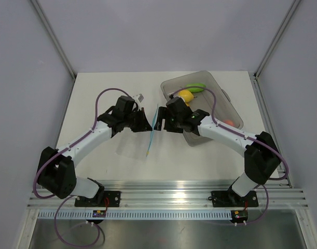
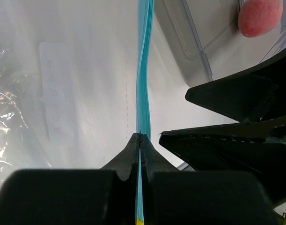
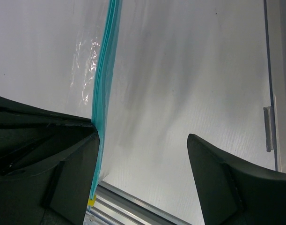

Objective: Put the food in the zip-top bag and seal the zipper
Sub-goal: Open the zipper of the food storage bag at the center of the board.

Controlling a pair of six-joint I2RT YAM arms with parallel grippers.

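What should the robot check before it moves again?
1. Left gripper shut on zipper: ok.
2. Right gripper gripping zipper: not ok. It is open, with one finger beside the strip.
3. Lemon and green one inside bag: not ok. Both lie in the tray.
4. Bag mouth open for food: not ok.
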